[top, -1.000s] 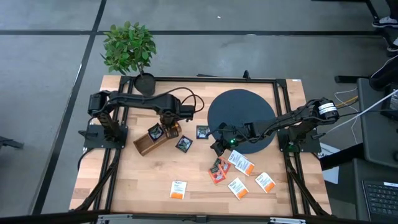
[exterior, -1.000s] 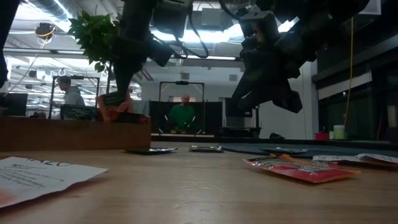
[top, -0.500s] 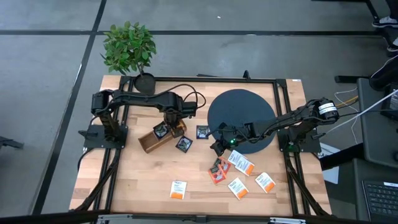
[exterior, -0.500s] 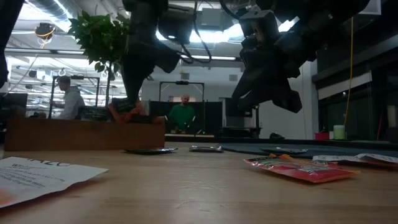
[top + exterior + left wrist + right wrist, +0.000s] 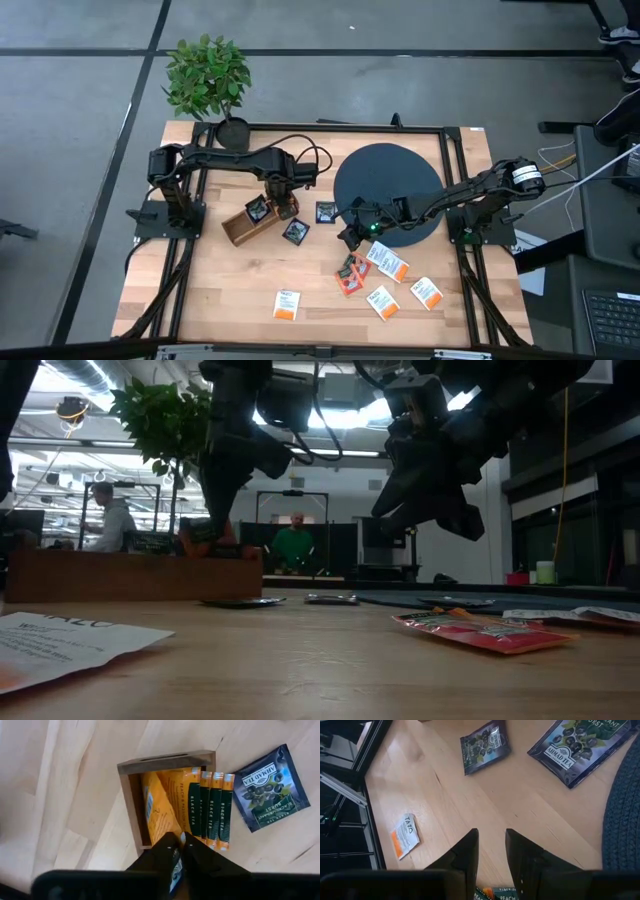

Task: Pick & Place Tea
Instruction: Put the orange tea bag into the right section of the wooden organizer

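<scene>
The wooden box [image 5: 238, 230] lies left of centre, and its end compartment [image 5: 165, 759] holds orange and black-green tea sachets [image 5: 212, 805] standing on edge. My left gripper [image 5: 277, 205] points straight down over that compartment, shut on one tea sachet [image 5: 205, 538]. Two dark sachets [image 5: 326, 212] [image 5: 296, 231] lie flat on the table beside the box. Red sachets [image 5: 350, 275] and white-orange ones [image 5: 387, 262] lie nearer the front. My right gripper [image 5: 352, 232] hangs open above the table at the disc's edge, with nothing between its fingers [image 5: 465, 855]. My left gripper pinches a tea sachet between its two fingers, from above and pointing down. A broad orange face of it [image 5: 175, 868] shows beyond the fingertips in the wrist view. In the low view its orange-red lower part [image 5: 200, 540] sits at the box's top edge.
A large dark round disc [image 5: 388, 185] lies right of centre under the right arm. A potted plant [image 5: 207, 78] stands at the far left corner. A black frame [image 5: 455, 180] runs around the table. People stand in the room beyond [image 5: 293, 545].
My left gripper has carried its sachet a little toward the table's right edge and slightly down, staying over the box's end compartment. In the low view the box's right end has shifted a little the same way. My right gripper has kept still.
</scene>
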Controlling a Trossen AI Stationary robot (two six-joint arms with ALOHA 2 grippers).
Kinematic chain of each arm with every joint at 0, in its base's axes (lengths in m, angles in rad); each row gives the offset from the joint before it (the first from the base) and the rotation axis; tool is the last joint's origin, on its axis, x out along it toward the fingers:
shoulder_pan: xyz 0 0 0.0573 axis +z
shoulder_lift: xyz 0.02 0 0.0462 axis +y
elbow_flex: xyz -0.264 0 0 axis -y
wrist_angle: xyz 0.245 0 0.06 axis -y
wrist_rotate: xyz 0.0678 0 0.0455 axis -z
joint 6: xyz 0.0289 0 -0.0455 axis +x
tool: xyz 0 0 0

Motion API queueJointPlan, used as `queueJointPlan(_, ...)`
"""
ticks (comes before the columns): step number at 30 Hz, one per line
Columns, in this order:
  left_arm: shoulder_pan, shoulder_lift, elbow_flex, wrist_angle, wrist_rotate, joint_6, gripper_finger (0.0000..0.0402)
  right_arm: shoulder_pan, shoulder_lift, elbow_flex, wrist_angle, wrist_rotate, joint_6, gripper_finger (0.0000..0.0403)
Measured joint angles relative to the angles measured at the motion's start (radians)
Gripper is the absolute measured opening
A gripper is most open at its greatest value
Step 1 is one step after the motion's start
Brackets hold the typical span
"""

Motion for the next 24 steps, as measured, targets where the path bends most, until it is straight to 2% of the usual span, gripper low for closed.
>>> queueJointPlan(6, 0.000, 0.000, 0.000, 0.000, -0.001, 0.001, 0.0081, 0.000, 0.000, 0.000, 0.001, 0.000, -0.003, 0.0099)
queueJointPlan(10, 0.000, -0.009, 0.000, 0.006, -0.001, -0.001, 0.0098, 0.000, 0.000, 0.000, 0.001, 0.000, -0.006, 0.0099)
queueJointPlan(24, 0.003, -0.011, 0.000, 0.043, -0.022, -0.024, 0.0084, 0.000, 0.000, 0.000, 0.002, 0.000, -0.011, 0.0099)
